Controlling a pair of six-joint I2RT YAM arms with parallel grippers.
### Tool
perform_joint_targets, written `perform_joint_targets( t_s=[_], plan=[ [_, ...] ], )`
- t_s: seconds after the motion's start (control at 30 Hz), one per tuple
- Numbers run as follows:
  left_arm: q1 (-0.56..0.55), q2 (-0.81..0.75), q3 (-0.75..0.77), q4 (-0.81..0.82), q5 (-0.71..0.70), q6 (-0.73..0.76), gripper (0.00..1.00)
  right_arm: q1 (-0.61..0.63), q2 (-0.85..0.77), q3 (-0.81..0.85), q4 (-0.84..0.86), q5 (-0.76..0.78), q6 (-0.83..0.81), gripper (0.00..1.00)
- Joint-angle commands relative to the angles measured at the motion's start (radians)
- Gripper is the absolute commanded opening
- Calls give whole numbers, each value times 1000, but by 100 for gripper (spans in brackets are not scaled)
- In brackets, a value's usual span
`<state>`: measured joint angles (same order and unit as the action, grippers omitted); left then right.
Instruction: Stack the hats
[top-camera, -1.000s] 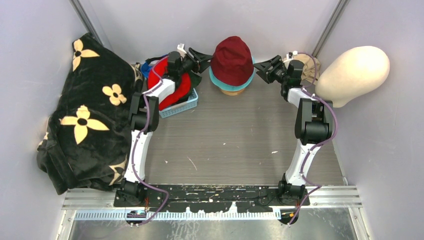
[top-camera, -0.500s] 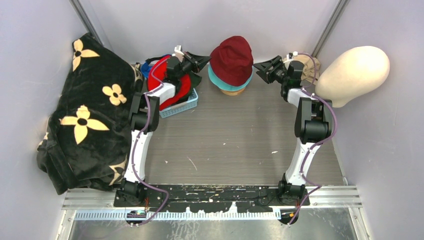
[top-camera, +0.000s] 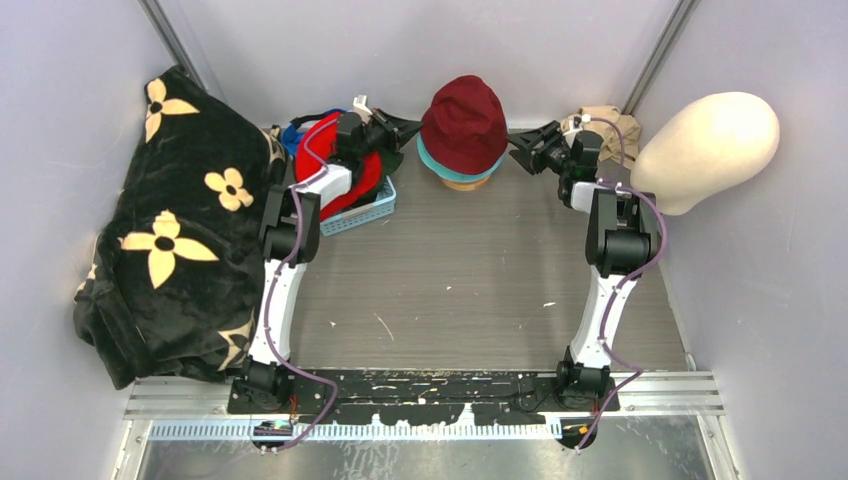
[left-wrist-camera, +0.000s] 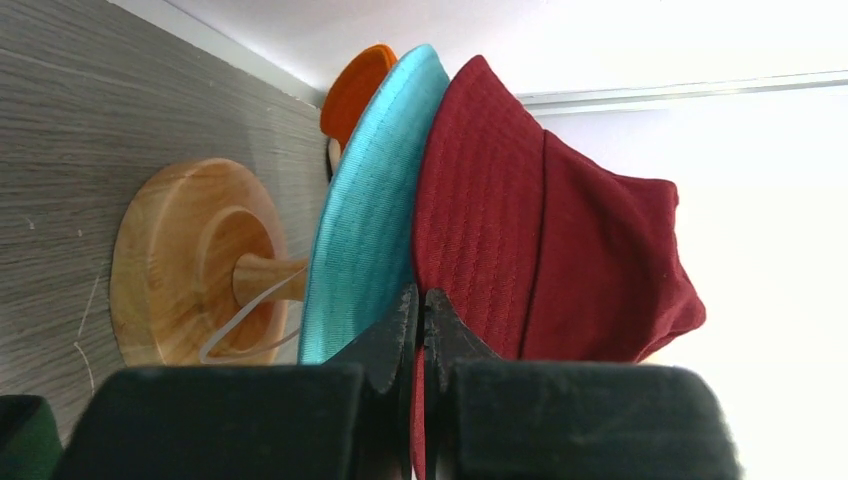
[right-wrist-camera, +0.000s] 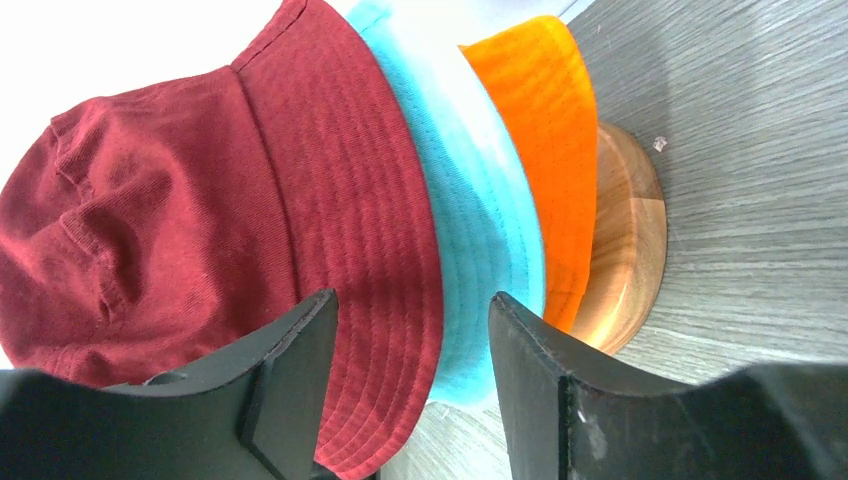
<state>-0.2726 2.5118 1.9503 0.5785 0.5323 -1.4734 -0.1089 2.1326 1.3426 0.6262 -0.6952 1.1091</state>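
Note:
Three bucket hats are stacked on a wooden stand (top-camera: 466, 183) at the back middle: orange (right-wrist-camera: 545, 130) lowest, teal (top-camera: 440, 165) over it, dark red (top-camera: 463, 110) on top. My left gripper (top-camera: 405, 125) is at the stack's left side. In the left wrist view its fingers (left-wrist-camera: 418, 295) are pressed together with red brim (left-wrist-camera: 480, 230) fabric showing in the slit between them. The teal brim (left-wrist-camera: 375, 200) lies just left of the tips. My right gripper (right-wrist-camera: 410, 297) is open at the stack's right side (top-camera: 520, 140), its fingers spanning the red (right-wrist-camera: 380, 230) and teal (right-wrist-camera: 480, 220) brims.
A blue basket (top-camera: 372, 212) under the left arm holds red and blue fabric items. A black flowered blanket (top-camera: 170, 230) fills the left side. A cream head form (top-camera: 710, 140) and a beige cloth (top-camera: 600, 122) sit at the back right.
The left gripper closed from half open at the red hat's left brim. The right gripper moved down a little at the stack's right side, staying open.

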Motion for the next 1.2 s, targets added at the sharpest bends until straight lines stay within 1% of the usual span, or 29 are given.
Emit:
perform_joint_targets(
  t_s=[0.0, 0.17, 0.37, 0.47, 0.53, 0.63, 0.67, 0.73, 0.77, 0.8, 0.83, 0.87, 0.97, 1.0, 1.03, 1.1, 1.17],
  plan=[
    [11, 30, 72, -67, 23, 41, 0, -5, 16, 55, 109, -33, 37, 62],
    [11, 23, 100, -166, 23, 108, 0, -5, 60, 84, 172, -50, 85, 61],
    [10, 22, 111, -182, 23, 120, 0, -5, 105, 111, 274, -79, 155, 58],
    [10, 22, 115, -191, 24, 123, 0, -4, 125, 122, 318, -89, 187, 53],
    [10, 23, 117, -198, 26, 127, 0, -5, 138, 125, 360, -94, 215, 46],
    [10, 25, 123, -209, 24, 132, 0, -4, 156, 123, 429, -100, 265, 30],
    [11, 25, 124, -214, 24, 135, 0, -4, 162, 123, 449, -102, 280, 24],
    [11, 26, 132, -227, 23, 142, 0, -5, 174, 116, 481, -98, 307, 5],
    [11, 27, 136, -235, 22, 147, 0, -4, 177, 109, 492, -95, 317, 1],
    [11, 24, 139, -246, 22, 154, 0, -5, 177, 99, 492, -86, 317, 1],
    [11, 23, 142, -262, 21, 163, 0, -4, 168, 86, 475, -68, 307, 1],
    [11, 20, 145, -277, 18, 173, 0, -5, 156, 76, 424, -52, 277, 1],
    [11, 13, 150, -346, 3, 214, 0, -2, 95, 78, 103, 30, 69, 1],
    [12, 12, 152, -369, -1, 232, 0, -2, 79, 83, 20, 53, -11, 1],
    [12, 13, 155, -386, -4, 240, 0, -1, 70, 87, -41, 68, -43, 1],
    [12, 19, 156, -404, -6, 244, 0, -2, 74, 102, -84, 75, -68, 1],
    [12, 30, 158, -410, -5, 240, 0, -2, 90, 113, -76, 64, -59, 1]
  ],
)
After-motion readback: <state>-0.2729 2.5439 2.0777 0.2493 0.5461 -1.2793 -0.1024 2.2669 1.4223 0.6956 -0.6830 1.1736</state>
